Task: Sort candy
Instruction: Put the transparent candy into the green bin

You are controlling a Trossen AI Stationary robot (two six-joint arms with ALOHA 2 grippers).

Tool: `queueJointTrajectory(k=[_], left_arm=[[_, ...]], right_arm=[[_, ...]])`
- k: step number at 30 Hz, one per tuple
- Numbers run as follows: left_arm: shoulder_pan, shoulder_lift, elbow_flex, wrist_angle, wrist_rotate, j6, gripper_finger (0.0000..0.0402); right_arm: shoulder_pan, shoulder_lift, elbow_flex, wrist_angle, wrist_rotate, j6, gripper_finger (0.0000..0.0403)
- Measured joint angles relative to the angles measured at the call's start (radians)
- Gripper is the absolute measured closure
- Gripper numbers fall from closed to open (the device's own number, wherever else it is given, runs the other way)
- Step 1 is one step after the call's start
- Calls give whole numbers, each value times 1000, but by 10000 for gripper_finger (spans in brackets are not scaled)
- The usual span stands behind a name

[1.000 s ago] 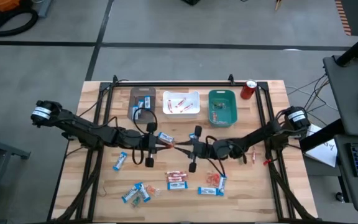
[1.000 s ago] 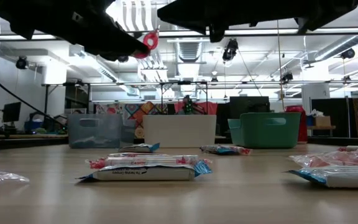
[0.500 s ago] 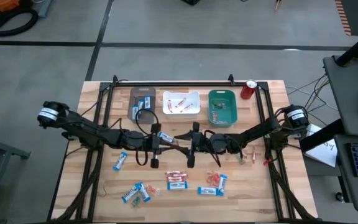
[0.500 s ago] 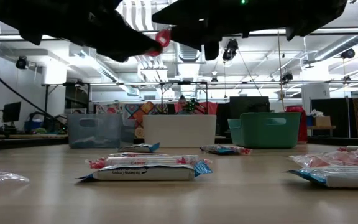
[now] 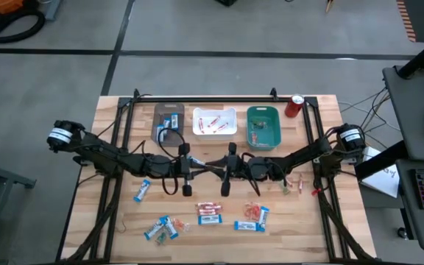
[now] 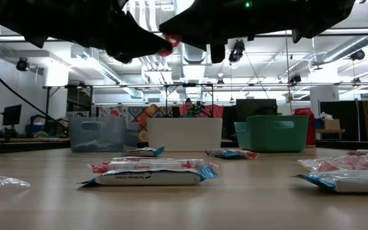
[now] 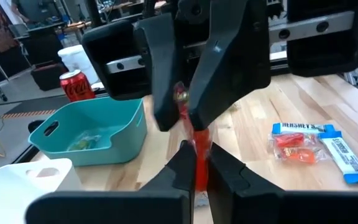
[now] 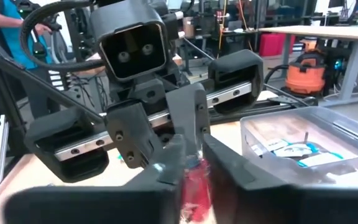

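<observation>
A small red wrapped candy is held above the table's middle, between both grippers. It also shows in the low view, candy, and in the right wrist view, candy. My left gripper comes from the left and my right gripper from the right; they meet tip to tip, both shut on the piece. Other candy lies loose on the wood: blue-and-white bars, red-and-white bars, and orange-red pieces. My left gripper pinches the red candy's nearer end between its two fingers, coming level from the table's left. The piece is lifted clear of the table. My right gripper pinches the candy's other end between its two fingers, level from the table's right, facing the left gripper.
Along the far edge stand a grey bin, a white bin and a teal bin, with a red can beside the teal one. More candy lies at the right and the left.
My left gripper has carried the red candy a little toward the table's right, closing the gap to my right gripper. The two grippers now stand tip to tip over the table's middle.
</observation>
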Motion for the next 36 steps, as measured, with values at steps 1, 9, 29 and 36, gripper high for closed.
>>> queueJointTrajectory(k=[1, 9, 29, 36], left_arm=[[0, 0, 0, 1, 0, -5, 395], [0, 0, 0, 4, -2, -16, 353], [12, -58, 1, -259, -172, -279, 274], [42, -157, 33, -660, -31, -472, 302]], right_arm=[[0, 0, 0, 0, 0, -9, 377], [-3, -4, 0, -9, 0, -28, 390], [-248, -325, 1, -1008, 413, 293, 390], [-416, -366, -12, -1372, 415, 607, 390]])
